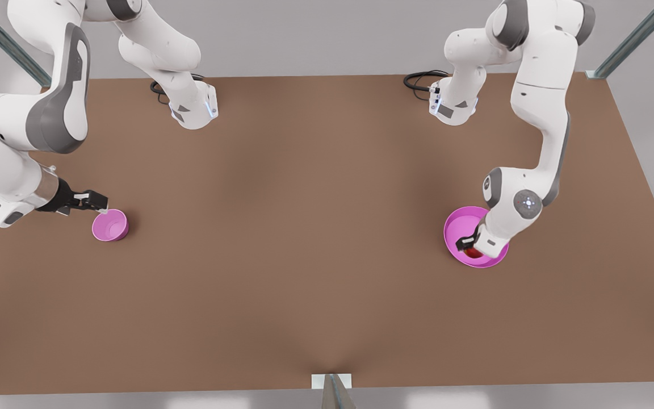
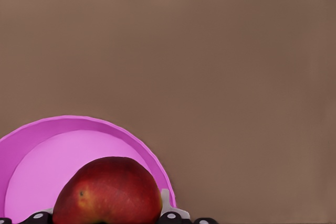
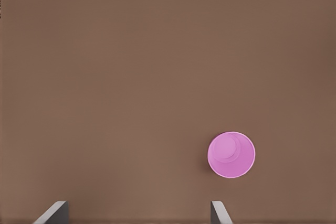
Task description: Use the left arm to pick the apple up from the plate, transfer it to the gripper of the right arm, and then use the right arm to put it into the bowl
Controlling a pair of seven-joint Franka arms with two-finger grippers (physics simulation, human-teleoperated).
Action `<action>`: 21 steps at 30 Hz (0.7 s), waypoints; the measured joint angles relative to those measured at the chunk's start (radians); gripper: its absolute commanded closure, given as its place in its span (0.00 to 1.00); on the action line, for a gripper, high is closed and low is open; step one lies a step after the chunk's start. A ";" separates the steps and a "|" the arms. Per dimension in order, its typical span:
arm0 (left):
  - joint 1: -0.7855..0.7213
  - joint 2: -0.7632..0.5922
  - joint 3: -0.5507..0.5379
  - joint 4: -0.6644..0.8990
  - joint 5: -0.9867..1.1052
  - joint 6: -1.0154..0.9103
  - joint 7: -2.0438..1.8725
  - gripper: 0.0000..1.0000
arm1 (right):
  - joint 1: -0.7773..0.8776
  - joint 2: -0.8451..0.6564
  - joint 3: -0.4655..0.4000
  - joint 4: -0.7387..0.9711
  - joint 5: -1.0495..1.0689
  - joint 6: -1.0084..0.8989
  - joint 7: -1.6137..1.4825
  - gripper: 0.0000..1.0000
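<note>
The red apple (image 2: 107, 192) lies in the wide pink plate (image 1: 456, 227) at the front view's right. My left gripper (image 1: 468, 245) is down inside the plate with its pads (image 2: 166, 201) against both sides of the apple, shut on it. From the front the apple (image 1: 473, 252) shows as a red patch under the wrist. At the front view's left the small pink bowl (image 1: 110, 225) stands on the table, also seen from above as the bowl (image 3: 231, 155). My right gripper (image 1: 97, 200) waits just beside and above the bowl's rim, open, its fingertips (image 3: 220, 212) wide apart.
A brown table (image 1: 315, 227) carries everything. The two arm bases (image 1: 193, 108) stand at its far edge with black cables (image 1: 420, 79). A small metal bracket (image 1: 331, 383) sits at the middle of the near edge.
</note>
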 measured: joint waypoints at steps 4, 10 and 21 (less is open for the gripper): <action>0.008 -0.004 -0.159 0.082 -0.135 -0.007 0.002 0.27 | 0.003 -0.004 0.006 0.002 0.050 -0.003 0.002 0.00; 0.002 0.025 -0.313 0.253 -0.539 -0.111 0.150 0.33 | 0.038 0.027 0.041 0.001 0.351 -0.002 0.004 0.00; -0.195 0.444 -0.452 0.813 -0.765 -0.040 0.746 0.39 | 0.064 0.367 0.047 -0.010 1.157 0.028 -0.072 0.00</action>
